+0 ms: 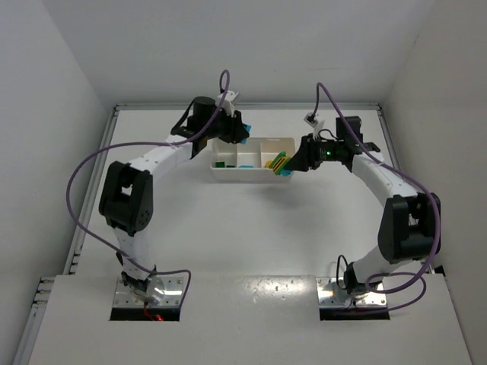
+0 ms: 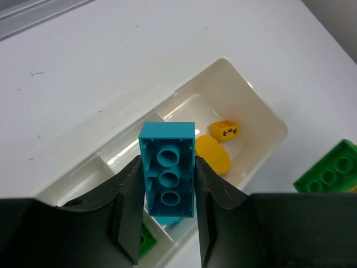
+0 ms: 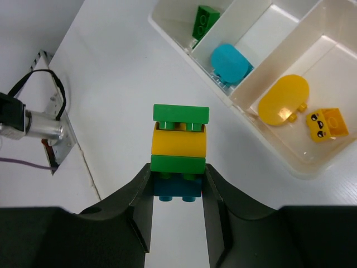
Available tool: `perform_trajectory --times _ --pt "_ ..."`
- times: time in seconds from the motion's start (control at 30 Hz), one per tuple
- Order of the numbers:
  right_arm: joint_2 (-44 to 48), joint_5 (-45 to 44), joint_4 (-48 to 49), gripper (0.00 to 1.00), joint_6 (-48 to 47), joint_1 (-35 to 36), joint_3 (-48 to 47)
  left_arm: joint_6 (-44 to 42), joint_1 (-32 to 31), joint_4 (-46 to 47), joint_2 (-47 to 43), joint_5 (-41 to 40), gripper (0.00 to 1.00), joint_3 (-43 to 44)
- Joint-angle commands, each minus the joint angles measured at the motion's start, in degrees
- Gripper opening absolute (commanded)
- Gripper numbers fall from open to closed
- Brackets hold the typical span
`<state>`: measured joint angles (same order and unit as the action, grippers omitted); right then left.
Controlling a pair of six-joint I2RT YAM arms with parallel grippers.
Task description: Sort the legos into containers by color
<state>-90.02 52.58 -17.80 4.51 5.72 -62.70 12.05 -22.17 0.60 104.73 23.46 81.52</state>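
The white three-compartment tray (image 1: 228, 175) sits mid-table. Its left compartment holds a green brick (image 3: 206, 19), the middle a cyan piece (image 3: 230, 62), and the right a yellow oval piece (image 3: 283, 99) and a small yellow face brick (image 3: 326, 124). My left gripper (image 1: 237, 135) is shut on a cyan brick (image 2: 167, 176) and holds it above the tray (image 2: 262, 100), near the middle compartment. My right gripper (image 1: 293, 163) is shut on a clump (image 3: 179, 151) of green, yellow, green and blue bricks, gripped at its blue and lower green bricks, in front of the tray's right compartment.
Purple cables loop from both arms. White walls close in the table on the left, right and back. A metal mount with a cable (image 3: 39, 125) stands at the table's edge in the right wrist view.
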Motion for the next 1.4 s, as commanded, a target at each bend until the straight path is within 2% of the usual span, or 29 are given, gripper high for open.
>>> perform_trajectory --times 0.0,0.17,0.43,0.53,0.57,0.6,0.67,0.7,0.73,0.83,0.93,0.97,1.1,1.2,1.37 --pt "2.0 -0.9 3.2 0.0 1.6 -1.3 0.1 -1.1 0.3 -0.7 3.8 0.4 0.05 6.1" --pt "1.4 -2.0 1.7 0.0 1.6 -2.5 -2.0 -2.3 0.3 -4.4 10.9 3.2 0.06 13.0" --pt "-1.6 -2.0 -0.2 0.0 0.5 -3.1 -5.9 -5.6 -0.2 -6.9 14.0 5.5 0.1 14.1" --pt "-2.9 -0.8 -0.2 0.0 0.5 -3.1 -6.9 -6.2 -0.2 -8.2 14.0 6.9 0.19 14.1" --pt "-3.6 -0.8 -0.2 0.0 0.5 -3.1 -6.9 -6.9 -0.2 -9.1 14.0 7.6 0.23 14.1" --pt "-3.6 -0.1 0.4 0.0 0.5 -3.1 -7.4 -7.5 -0.2 -10.4 14.0 8.4 0.38 14.1" --pt "-4.2 -0.1 1.0 0.0 0.5 -2.6 -8.0 -8.0 -0.2 -11.0 13.5 9.1 0.62 14.1" --pt "-4.9 0.4 1.0 0.0 0.5 -2.6 -8.0 -8.6 -0.2 -11.5 13.5 9.1 0.82 14.1" --pt "-4.9 1.3 1.0 0.0 0.5 -2.6 -8.0 -8.6 -0.2 -11.5 13.0 9.1 0.86 13.3" --pt "-5.5 4.4 1.0 0.0 0.5 -2.0 -8.0 -5.9 0.4 -8.1 10.1 14.2 0.89 11.1" --pt "-6.2 8.5 -1.0 0.0 -3.4 -2.0 -8.5 -1.5 3.1 1.1 7.4 29.4 0.88 7.3" --pt "-6.8 11.1 -1.6 0.0 -5.7 -2.0 -8.5 1.5 3.6 2.4 6.9 37.9 0.88 7.9" --pt "-7.4 15.9 -6.4 0.0 -14.3 -1.4 -9.6 3.3 4.2 0.1 6.9 51.1 0.85 9.5" --pt "-7.4 17.2 -10.5 0.0 -20.3 -0.2 -10.2 -0.9 4.2 -5.3 6.1 55.8 0.83 9.5" --pt "-7.9 20.2 -11.2 0.0 -20.9 1.0 -11.7 -2.9 4.2 -8.7 3.1 57.9 0.83 6.2"
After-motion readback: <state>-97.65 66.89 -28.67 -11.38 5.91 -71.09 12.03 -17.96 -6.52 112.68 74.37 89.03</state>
